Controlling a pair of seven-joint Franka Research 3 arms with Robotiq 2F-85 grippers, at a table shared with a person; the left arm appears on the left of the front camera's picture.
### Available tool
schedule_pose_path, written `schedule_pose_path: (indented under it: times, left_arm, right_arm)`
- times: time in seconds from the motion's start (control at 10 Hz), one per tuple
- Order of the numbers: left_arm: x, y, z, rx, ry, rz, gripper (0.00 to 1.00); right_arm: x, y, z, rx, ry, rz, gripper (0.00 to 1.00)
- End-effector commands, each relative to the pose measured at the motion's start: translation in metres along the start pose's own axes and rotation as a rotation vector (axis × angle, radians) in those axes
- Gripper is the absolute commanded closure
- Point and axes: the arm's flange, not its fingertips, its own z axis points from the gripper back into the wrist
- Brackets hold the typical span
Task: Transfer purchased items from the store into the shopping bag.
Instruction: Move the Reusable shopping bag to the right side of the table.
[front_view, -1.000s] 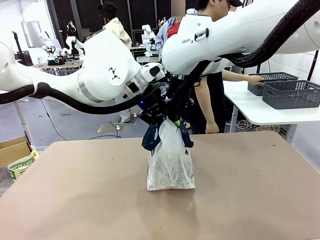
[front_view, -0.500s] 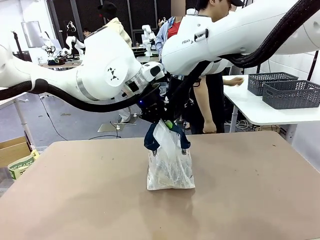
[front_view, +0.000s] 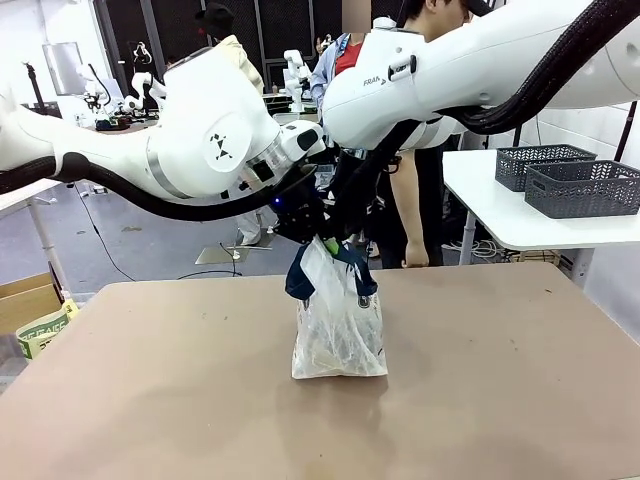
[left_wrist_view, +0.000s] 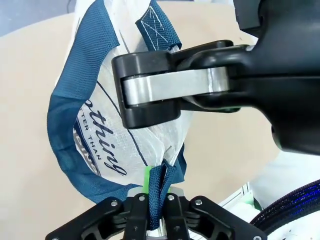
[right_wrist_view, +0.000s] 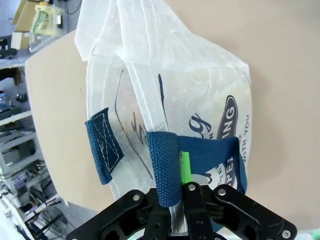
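While upright, translucent shopping bag (front_view: 338, 325) shows navy strap handles (right_wrist_view: 161, 167)

Beyond my desk (front_view: 150, 400), a white side table (front_view: 500, 215) stands off its far right corner, carrying two dark grey lattice baskets (front_view: 583, 187) side by side. A person (front_view: 420, 200) stands between the two. A cardboard box (front_view: 25, 300) sits on the floor past my desk's left edge.
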Motion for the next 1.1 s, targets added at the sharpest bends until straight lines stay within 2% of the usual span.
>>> schedule_pose_path:
  times: [0.0, 0.4, 0.7, 1.0]
  left_arm:
    - [0.000, 0.000, -0.001, -0.008, 0.003, 0.002, 1.00]
    - [0.000, 0.000, -0.001, -0.008, 0.003, 0.002, 1.00]
    - [0.000, 0.000, -0.001, -0.008, 0.003, 0.002, 1.00]
    - [0.000, 0.000, -0.001, -0.008, 0.003, 0.002, 1.00]
  right_arm:
    - [-0.001, -0.018, 0.004, 0.080, -0.029, 0.056, 0.81]
    - [-0.007, -0.047, 0.024, 0.101, -0.090, 0.064, 0.02]
    - [-0.008, -0.083, 0.049, 0.185, -0.076, 0.152, 0.00]
    - [-0.024, -0.123, 0.082, 0.207, -0.082, 0.277, 0.00]
